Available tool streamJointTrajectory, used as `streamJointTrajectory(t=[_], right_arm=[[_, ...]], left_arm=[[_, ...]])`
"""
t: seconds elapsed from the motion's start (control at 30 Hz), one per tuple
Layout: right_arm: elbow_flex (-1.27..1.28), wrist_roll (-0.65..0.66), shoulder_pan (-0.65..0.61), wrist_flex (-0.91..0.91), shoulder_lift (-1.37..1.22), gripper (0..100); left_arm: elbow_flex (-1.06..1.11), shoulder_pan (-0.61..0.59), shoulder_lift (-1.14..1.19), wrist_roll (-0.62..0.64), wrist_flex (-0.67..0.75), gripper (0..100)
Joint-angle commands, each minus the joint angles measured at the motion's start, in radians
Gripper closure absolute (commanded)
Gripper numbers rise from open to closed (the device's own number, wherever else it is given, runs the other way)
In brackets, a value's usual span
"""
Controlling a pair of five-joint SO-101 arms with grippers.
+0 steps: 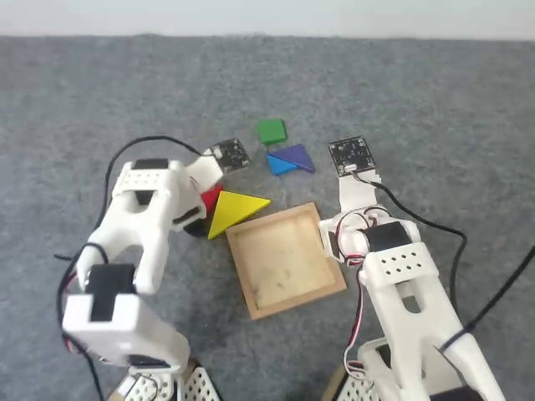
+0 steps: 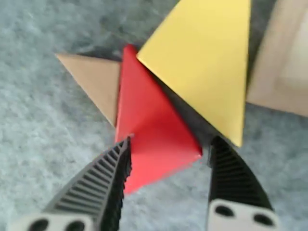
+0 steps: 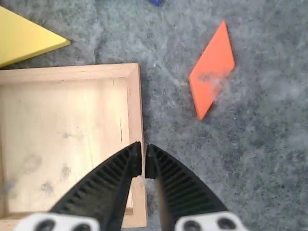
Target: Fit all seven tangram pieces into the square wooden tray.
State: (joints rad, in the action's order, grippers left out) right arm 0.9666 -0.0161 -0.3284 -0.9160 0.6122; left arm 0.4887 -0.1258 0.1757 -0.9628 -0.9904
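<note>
The left pincer (image 2: 166,161) is held wide around the flat red triangle (image 2: 149,125); the yellow triangle (image 2: 207,62) is seen just beyond. The right pincer (image 3: 143,161) is closed above the square wooden tray (image 3: 135,110) rim.

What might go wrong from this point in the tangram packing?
1. The left jaws stand open astride the red triangle, which touches the yellow triangle and the tan triangle. Closing or lifting may drag those two out of place.
2. The right jaws are shut over the rim of the tray. Coming down there could knock the tray askew.
</note>
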Motion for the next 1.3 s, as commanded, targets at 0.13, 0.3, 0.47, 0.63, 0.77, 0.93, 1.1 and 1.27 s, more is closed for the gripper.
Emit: streamJointTrajectory(t=[0.13,0.3,0.47,0.63,0.77,0.93,1.1,1.27], right_arm=[[-0.008,-0.009,0.005,0.013,0.001,96.8],[-0.008,-0.008,0.008,0.013,0.001,96.8],[-0.008,-0.008,0.007,0.013,0.001,96.8],[-0.008,-0.008,0.005,0.013,0.001,96.8],[-0.008,-0.008,0.007,0.013,0.001,96.8],[-0.008,-0.008,0.005,0.013,0.001,96.8],[-0.008,-0.008,0.005,0.016,0.001,96.8],[-0.008,-0.008,0.005,0.016,0.001,96.8]], left_arm=[[-0.166,0.005,0.089,0.008,-0.123,76],[-0.165,0.003,0.092,-0.081,-0.180,80],[-0.173,-0.008,0.092,-0.074,-0.172,79],[-0.173,-0.006,0.089,-0.002,-0.127,73],[-0.193,-0.006,0.097,-0.054,-0.140,71],[-0.222,-0.008,0.100,-0.017,-0.109,71],[-0.217,-0.002,0.101,0.008,-0.055,70],[-0.214,-0.005,0.103,0.003,-0.052,70]])
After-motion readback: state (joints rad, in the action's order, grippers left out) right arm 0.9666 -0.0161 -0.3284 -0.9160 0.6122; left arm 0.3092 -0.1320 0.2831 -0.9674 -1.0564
